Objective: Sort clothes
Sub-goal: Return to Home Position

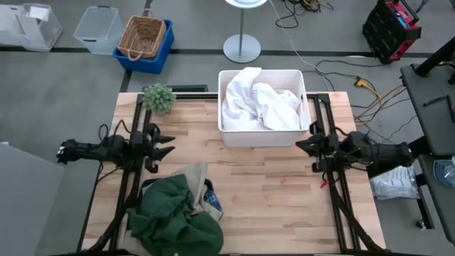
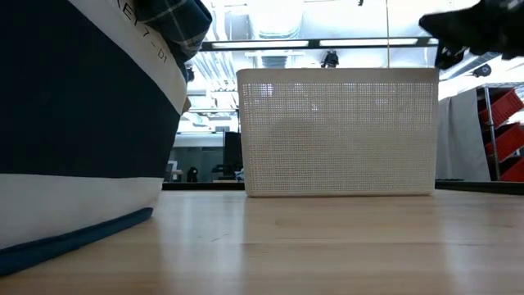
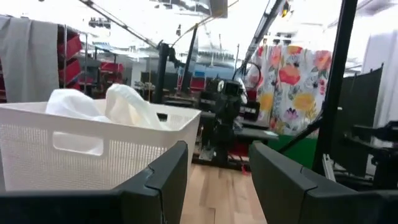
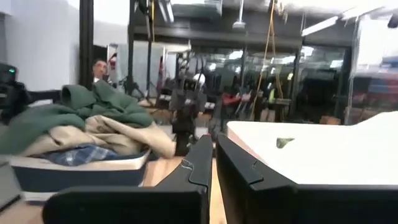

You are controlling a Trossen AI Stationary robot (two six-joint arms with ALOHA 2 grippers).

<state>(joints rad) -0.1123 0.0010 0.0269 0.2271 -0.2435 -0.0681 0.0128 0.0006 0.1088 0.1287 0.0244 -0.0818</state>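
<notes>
A white plastic bin [image 1: 261, 135] stands at the table's far middle with white clothes [image 1: 256, 103] heaped inside; their tops show over its rim [image 3: 127, 106]. Near the front left, a pile of clothes lies in a navy-and-white fabric bag [image 2: 74, 123]: dark green [image 1: 178, 217] on top, khaki tan [image 1: 195, 178] and blue plaid [image 1: 212, 195] beside it. My left gripper [image 1: 170, 144] hovers open and empty at the left side, pointing toward the table's right. My right gripper [image 1: 298, 145] hovers at the right side, pointing left, fingers shut [image 4: 214, 149] on nothing.
A small green plant [image 1: 158, 97] stands at the far left corner, close behind my left arm. Dark frame rails run along both table sides. Bare wood [image 1: 263, 188] lies between the grippers and in front of the bin. Storage boxes and a basket sit on the floor beyond.
</notes>
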